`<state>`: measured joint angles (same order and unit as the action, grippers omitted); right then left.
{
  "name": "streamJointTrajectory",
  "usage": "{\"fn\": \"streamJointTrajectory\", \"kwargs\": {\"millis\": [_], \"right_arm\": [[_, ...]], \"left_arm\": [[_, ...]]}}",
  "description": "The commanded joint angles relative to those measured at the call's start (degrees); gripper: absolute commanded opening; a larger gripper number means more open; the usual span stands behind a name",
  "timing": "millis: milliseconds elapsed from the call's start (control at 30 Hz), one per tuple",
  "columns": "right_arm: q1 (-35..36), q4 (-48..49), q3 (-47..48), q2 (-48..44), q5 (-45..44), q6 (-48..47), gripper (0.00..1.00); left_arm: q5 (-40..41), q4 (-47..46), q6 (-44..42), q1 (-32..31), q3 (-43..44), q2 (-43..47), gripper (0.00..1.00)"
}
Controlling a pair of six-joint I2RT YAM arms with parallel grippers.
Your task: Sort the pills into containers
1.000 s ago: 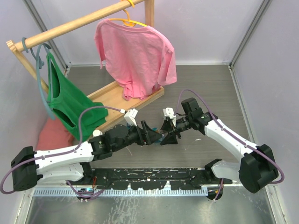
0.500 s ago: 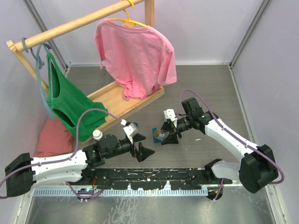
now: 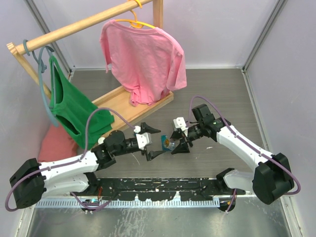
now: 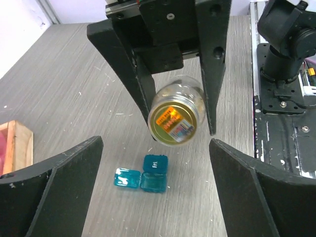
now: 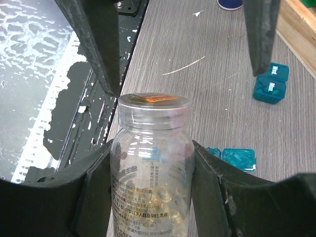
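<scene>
My right pincer (image 3: 177, 142) grips a clear pill bottle (image 5: 152, 163) above the worktop (image 4: 74, 89); my left pincer (image 3: 157, 141) gapes wide, empty, facing its cap; teal containers (image 4: 155, 171) lie just below.

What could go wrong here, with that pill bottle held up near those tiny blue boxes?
1. The right tool pinches the smooth pill bottle by its sides, held sideways; it might slip and drop onto the table.
2. The left tool stands wide open facing the bottle's stickered end; closing off-centre could knock the bottle loose.
3. The teal containers are tiny beside the tools, so pills may well miss them.
</scene>
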<state>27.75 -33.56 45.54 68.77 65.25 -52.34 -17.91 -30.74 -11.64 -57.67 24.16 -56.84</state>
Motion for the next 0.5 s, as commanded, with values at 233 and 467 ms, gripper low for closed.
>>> {"fn": "streamJointTrajectory", "kwargs": {"millis": [233, 467], "right_arm": [[-0.1, -0.4, 2.8, 0.1, 1.9, -1.4, 0.01], [-0.1, -0.6, 3.1, 0.0, 2.1, -1.3, 0.01]], "left_arm": [[-11.8, -4.7, 0.1, 1.8, 7.9, -7.3, 0.71], [-10.7, -4.2, 1.0, 1.8, 8.2, -7.9, 0.65]]}}
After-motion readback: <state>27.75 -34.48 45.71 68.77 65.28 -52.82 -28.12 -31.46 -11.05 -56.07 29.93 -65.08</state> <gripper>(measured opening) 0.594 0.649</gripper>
